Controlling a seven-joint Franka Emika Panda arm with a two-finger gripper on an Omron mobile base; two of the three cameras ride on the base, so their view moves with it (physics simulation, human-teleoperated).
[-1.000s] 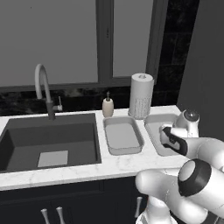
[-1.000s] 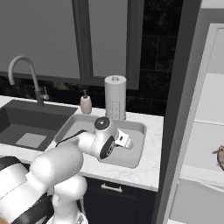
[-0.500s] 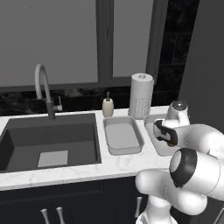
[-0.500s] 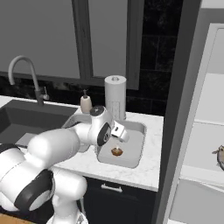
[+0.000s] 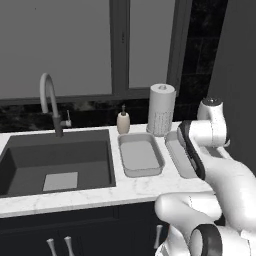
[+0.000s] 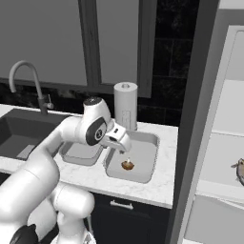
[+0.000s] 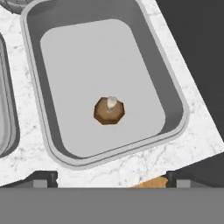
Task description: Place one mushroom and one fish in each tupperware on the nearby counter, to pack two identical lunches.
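No writing is legible. The mushroom [image 7: 109, 110] lies in the right tupperware [image 7: 173, 87], directly below the released end effector [image 6: 125, 147].

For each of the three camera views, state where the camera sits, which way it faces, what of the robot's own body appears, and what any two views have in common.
Left base view: behind the arm's left, looking forward and down at the sink, soap bottle and empty left tupperware; arm at lower right.
Right base view: behind the arm's right, facing the same counter; arm at lower left, open hand above the mushroom.
Hand view: on the hand, looking straight down into the right tupperware; fingertips at bottom.
Shared: the mushroom in that tupperware, right base and hand views.
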